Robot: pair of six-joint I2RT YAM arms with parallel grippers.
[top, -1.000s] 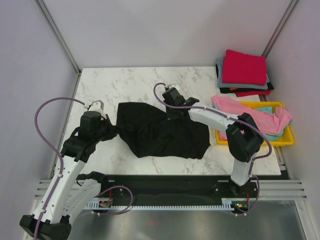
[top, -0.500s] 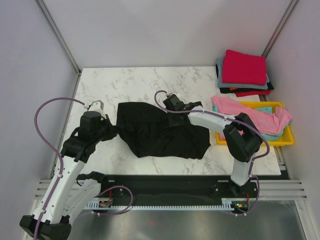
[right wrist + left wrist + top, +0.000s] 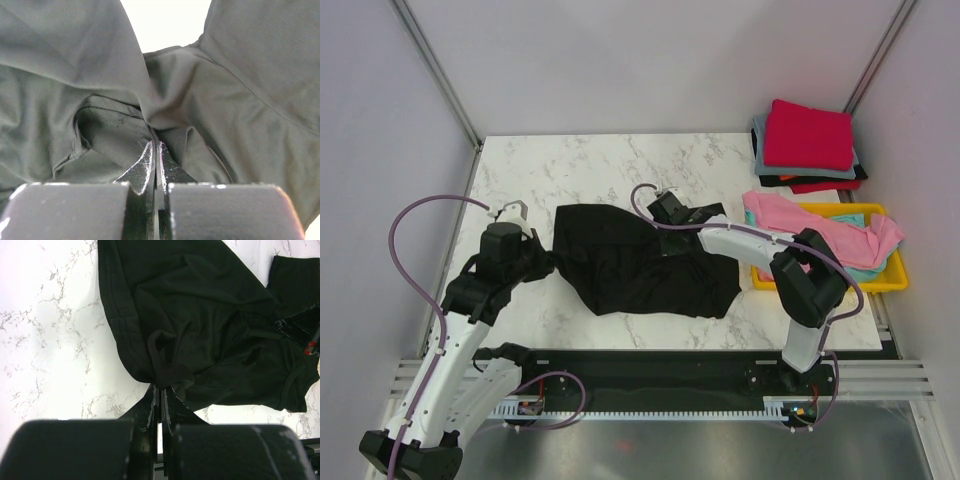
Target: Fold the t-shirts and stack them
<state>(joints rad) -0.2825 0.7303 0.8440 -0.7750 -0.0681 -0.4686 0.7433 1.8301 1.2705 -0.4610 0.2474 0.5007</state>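
Yellow tray (image 3: 880,283) on marble table (image 3: 590,165)

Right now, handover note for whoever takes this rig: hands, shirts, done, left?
Left hand: shut on the left edge of the black t-shirt.
Right hand: shut on a fold of the same shirt.
The black t-shirt lies crumpled on the table, not yet folded.
Done: folded stack, red on top, at the far right corner.
Left: fold and stack the black one, then the pink t-shirt and teal t-shirt heaped in the yellow tray.
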